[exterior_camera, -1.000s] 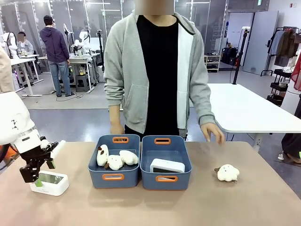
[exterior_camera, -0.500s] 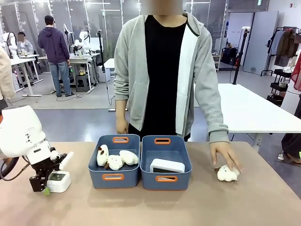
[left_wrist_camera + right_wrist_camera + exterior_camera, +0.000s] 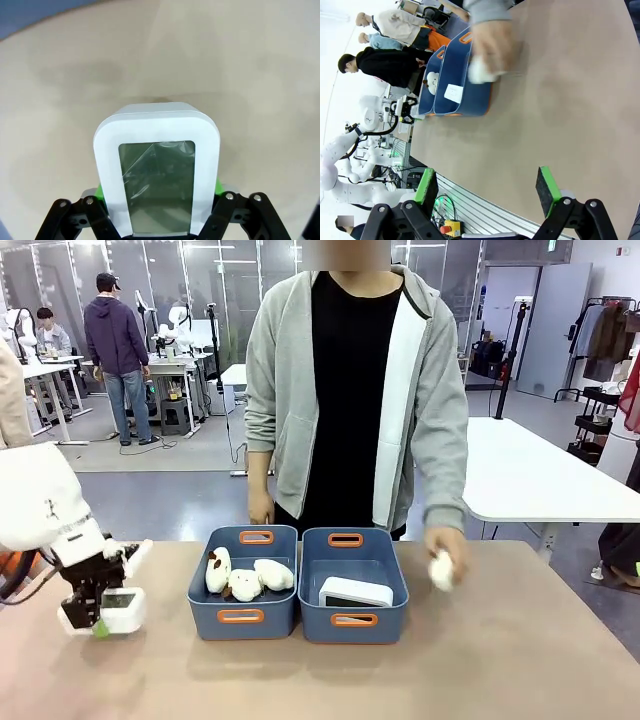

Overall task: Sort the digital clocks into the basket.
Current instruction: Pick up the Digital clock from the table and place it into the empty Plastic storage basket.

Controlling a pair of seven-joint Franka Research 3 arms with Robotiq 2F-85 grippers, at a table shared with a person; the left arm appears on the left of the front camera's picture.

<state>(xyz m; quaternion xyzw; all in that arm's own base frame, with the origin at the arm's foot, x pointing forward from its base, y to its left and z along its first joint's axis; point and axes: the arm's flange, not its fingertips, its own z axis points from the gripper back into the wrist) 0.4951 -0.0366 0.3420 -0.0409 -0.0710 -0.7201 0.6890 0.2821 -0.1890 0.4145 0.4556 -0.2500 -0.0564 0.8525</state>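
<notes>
My left gripper (image 3: pixel 98 618) is shut on a white digital clock (image 3: pixel 118 608) and holds it just above the table at the far left. In the left wrist view that clock (image 3: pixel 157 165) sits between the green pads (image 3: pixel 101 190) with its grey-green face toward the camera. Another digital clock (image 3: pixel 355 591) lies inside the right-hand blue basket (image 3: pixel 318 624), also visible as the basket (image 3: pixel 470 100) from the right wrist. My right gripper (image 3: pixel 487 189) is open over bare table, with nothing between its fingers.
A second blue bin (image 3: pixel 205 622) left of the basket holds several cream plush toys (image 3: pixel 245 578). The person stands behind the bins, one hand (image 3: pixel 445 558) holding a plush toy (image 3: pixel 440 571) above the table, right of the basket. The tan table (image 3: pixel 500 670) is bare at the front right.
My left gripper closed on the clock and raised it off the table. The person reached to the plush toy at the right, picked it up and moved it toward the bins.
</notes>
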